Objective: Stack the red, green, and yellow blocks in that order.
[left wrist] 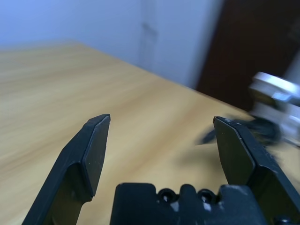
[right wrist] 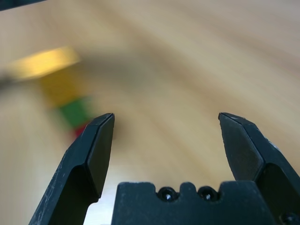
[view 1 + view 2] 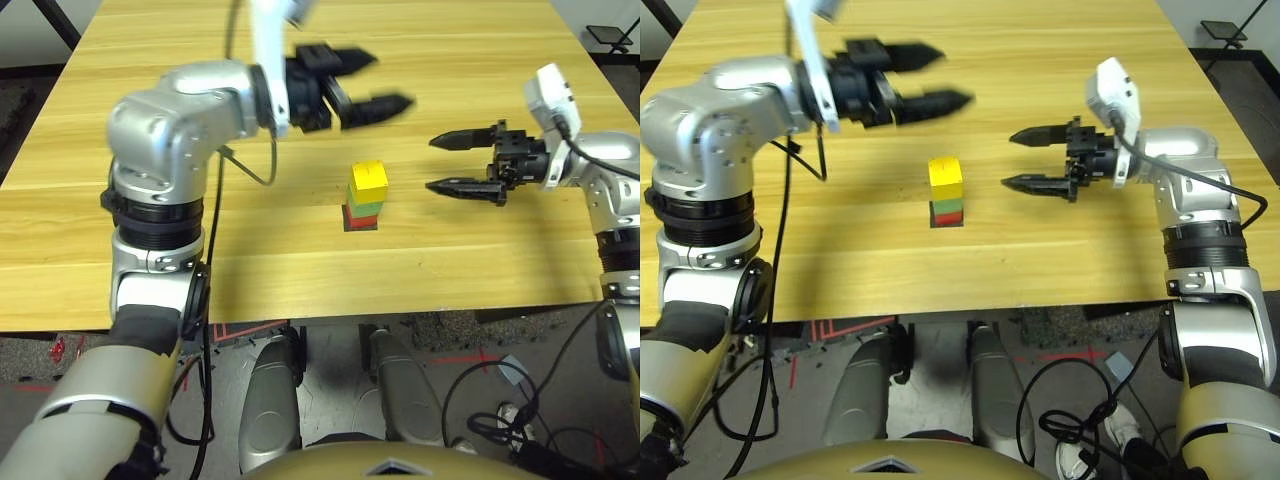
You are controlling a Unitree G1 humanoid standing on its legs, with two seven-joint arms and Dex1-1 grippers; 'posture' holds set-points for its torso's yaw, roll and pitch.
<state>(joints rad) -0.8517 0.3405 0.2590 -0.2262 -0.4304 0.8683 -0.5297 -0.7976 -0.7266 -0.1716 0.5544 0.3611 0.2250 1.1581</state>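
The counter (image 3: 480,40) is pale wood with long straight grain, smooth and faintly satin, catching soft light toward its far side. On it, the yellow block (image 3: 369,178), green block (image 3: 364,208) and red block (image 3: 360,221) look matt and even in colour, like painted wood or dull plastic; which of the two cannot be told. The forearms (image 3: 175,125) wear brushed silver metal shells with a mild sheen, ringed by black plastic collars. The left hand (image 3: 377,82) and right hand (image 3: 447,163) have black plastic fingers (image 2: 93,154), matt and slightly scuffed. Glossy black cables (image 3: 1120,420) lie on the floor.
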